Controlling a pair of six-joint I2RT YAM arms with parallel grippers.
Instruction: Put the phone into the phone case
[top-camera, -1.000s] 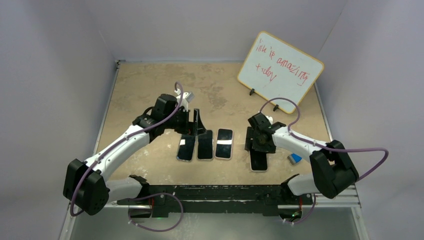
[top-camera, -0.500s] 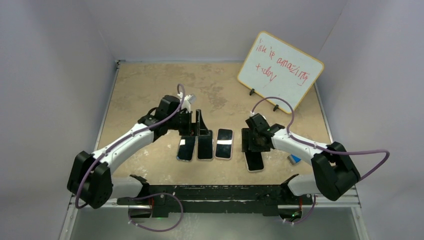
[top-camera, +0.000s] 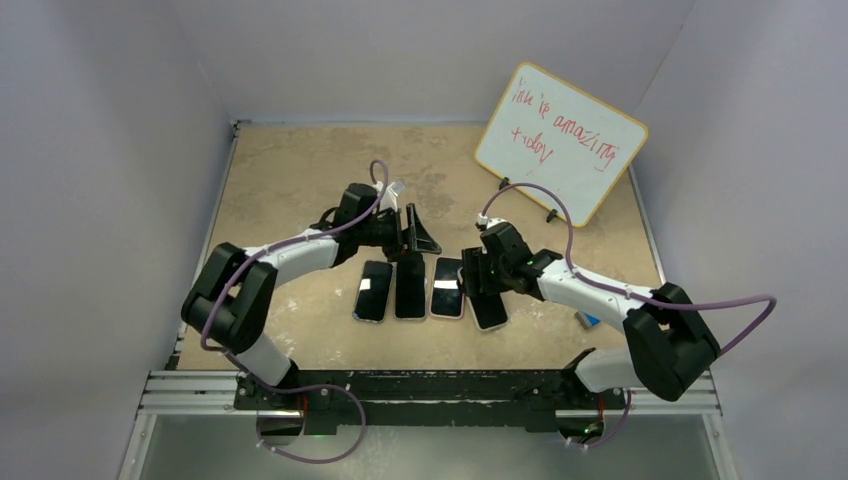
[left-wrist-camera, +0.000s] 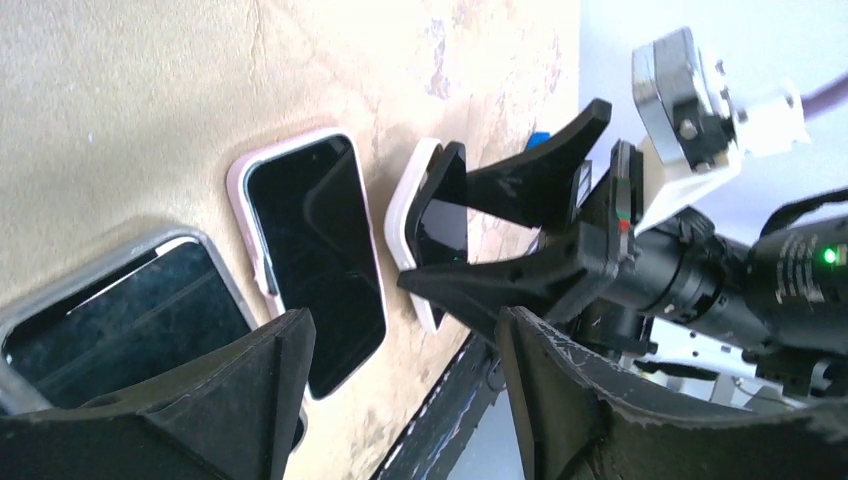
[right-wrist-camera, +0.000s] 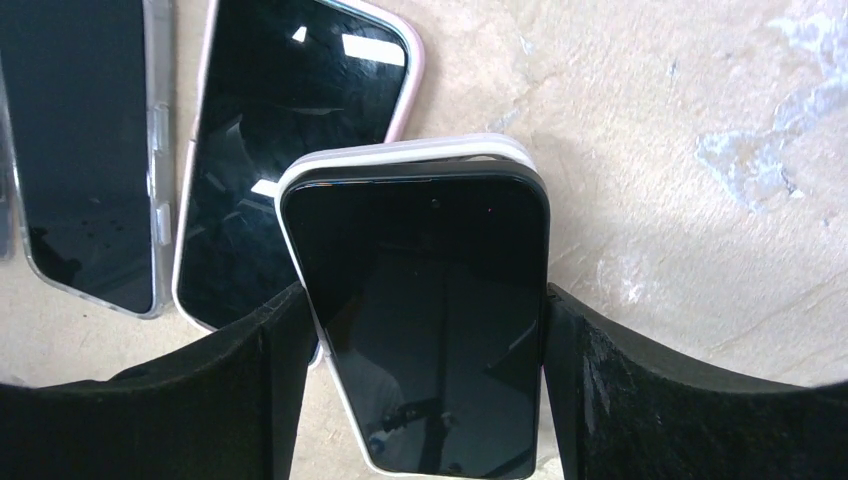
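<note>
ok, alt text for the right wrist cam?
The right gripper clamps a white-cased phone by its long edges, dark screen facing the camera. Behind it on the tan table lie a pink-cased phone, its lower corner hidden by the held one, and a clear-cased phone at the left edge.

The right gripper (top-camera: 482, 283) carries the white-cased phone (right-wrist-camera: 425, 310) leftward. It now overlaps the edge of the pink-cased phone (right-wrist-camera: 290, 150), where a second ago it lay apart from it. The left arm (top-camera: 290, 250) swings its elbow inward, and the left gripper (top-camera: 410, 238) shifts right
</note>
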